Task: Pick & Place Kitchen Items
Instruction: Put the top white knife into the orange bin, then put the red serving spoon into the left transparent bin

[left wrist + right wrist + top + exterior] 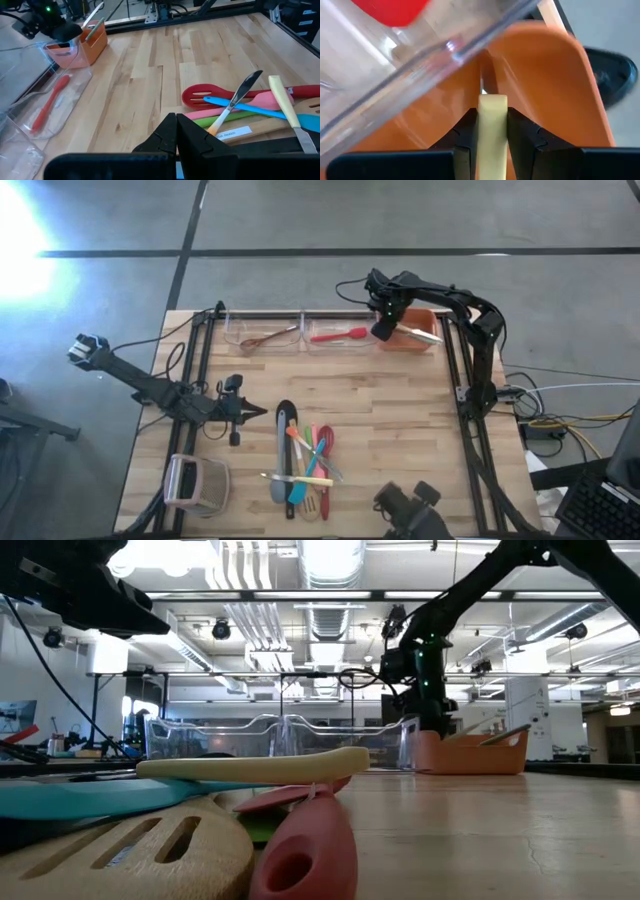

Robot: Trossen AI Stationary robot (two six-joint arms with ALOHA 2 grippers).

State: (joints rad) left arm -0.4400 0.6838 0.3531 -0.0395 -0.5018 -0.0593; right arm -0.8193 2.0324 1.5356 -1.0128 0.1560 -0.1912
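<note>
Right gripper over the orange bin at the far right of the table, fingers closed partway on the cream handle of a knife, blade angled down into the bin. From above, same knife lying tilted across the bin's mouth, handle end at the gripper, blade toward the right. From table height, pale handle tips sticking up above the orange rim.

Left gripper near the left edge of the table, about midway between near and far, fingers pressed together, nothing held. Seen from above at, pointing right toward the pile.

Two clear bins in the far row, left of the orange one. Middle clear bin holding a red spatula, lying lengthwise. Left clear bin holding a whisk with a wooden handle.

Remaining utensils heaped near the front centre of the table: a black spoon at the far end of the heap, a grey-handled tool beside it, a red slotted spoon, a teal spatula, a green handle, a pink spatula, a wooden piece, and a cream-handled knife laid across the top. A second, silver-bladed knife also resting across the heap.

Boxy pinkish-white handled object at the near left corner, well apart from the heap.
</note>
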